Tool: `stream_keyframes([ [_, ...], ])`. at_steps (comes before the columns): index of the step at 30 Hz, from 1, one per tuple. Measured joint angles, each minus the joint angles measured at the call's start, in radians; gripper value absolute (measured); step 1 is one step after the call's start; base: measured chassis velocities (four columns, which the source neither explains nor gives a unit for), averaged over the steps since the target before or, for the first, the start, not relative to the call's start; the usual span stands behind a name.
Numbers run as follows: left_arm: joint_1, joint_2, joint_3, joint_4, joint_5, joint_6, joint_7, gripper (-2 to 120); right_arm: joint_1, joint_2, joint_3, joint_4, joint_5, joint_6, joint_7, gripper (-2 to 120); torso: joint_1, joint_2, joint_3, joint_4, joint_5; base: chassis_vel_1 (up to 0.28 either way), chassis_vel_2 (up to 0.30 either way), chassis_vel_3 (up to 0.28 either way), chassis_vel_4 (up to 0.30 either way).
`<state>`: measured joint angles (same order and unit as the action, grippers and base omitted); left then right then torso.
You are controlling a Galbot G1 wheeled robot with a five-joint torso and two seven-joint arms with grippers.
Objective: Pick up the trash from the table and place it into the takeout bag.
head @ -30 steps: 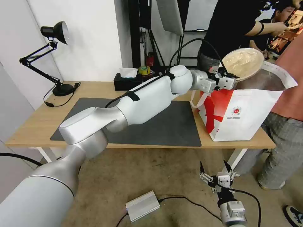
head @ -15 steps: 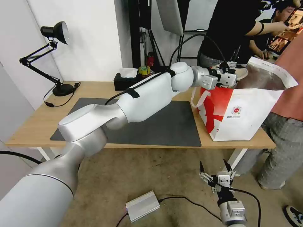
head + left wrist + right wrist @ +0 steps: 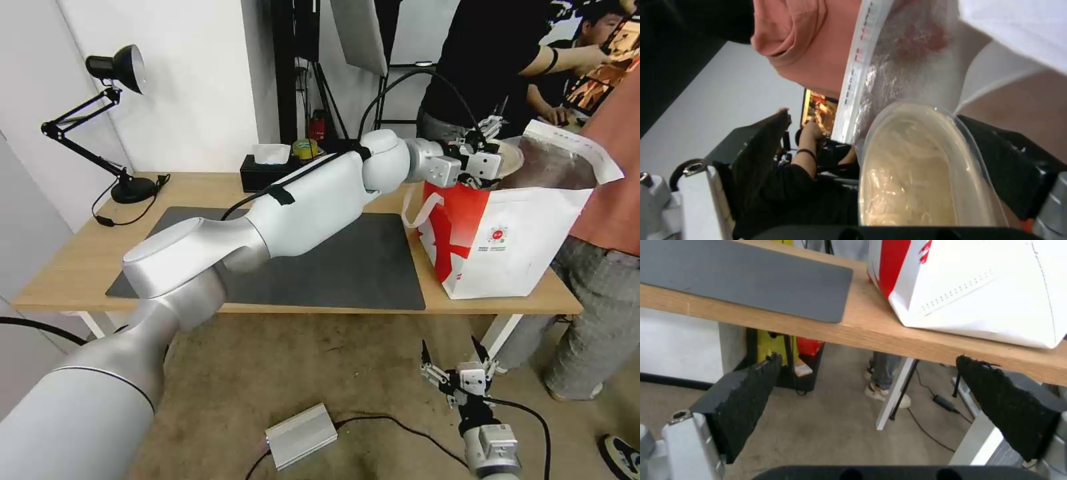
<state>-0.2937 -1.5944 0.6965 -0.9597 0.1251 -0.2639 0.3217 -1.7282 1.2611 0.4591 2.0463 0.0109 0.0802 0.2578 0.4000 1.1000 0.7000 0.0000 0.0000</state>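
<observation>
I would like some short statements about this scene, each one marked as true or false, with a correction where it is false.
1. The left gripper is at the open top of the takeout bag. True.
2. The beige pulp bowl lies on the dark grey mat. False: it is up at the bag's mouth, next to the left gripper's fingers and against the foil lining.
3. The right gripper hangs low, below the table edge, with its fingers spread. True.
4. The takeout bag stands on the floor. False: it stands on the table, at the right end beside the mat.
5. The black tissue box sits inside the bag. False: it sits at the back of the table, behind the mat.
</observation>
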Motion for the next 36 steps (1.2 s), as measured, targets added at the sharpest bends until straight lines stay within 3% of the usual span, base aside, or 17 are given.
stream_keyframes([
  [13, -0.016, 0.0, 0.031, -0.042, -0.122, 0.026, -0.035, 100, -0.001, 0.0, 0.004, 0.005, -0.001, 0.0, 0.0, 100, 0.0, 0.0, 0.0, 0.0, 0.0, 0.0, 0.0, 0.0, 0.0],
  [36, -0.038, 0.001, 0.007, -0.056, -0.144, 0.029, -0.04, 100, 0.001, 0.001, 0.01, 0.007, 0.002, 0.0, 0.0, 100, 0.0, 0.0, 0.0, 0.0, 0.0, 0.0, 0.0, 0.0, 0.0],
])
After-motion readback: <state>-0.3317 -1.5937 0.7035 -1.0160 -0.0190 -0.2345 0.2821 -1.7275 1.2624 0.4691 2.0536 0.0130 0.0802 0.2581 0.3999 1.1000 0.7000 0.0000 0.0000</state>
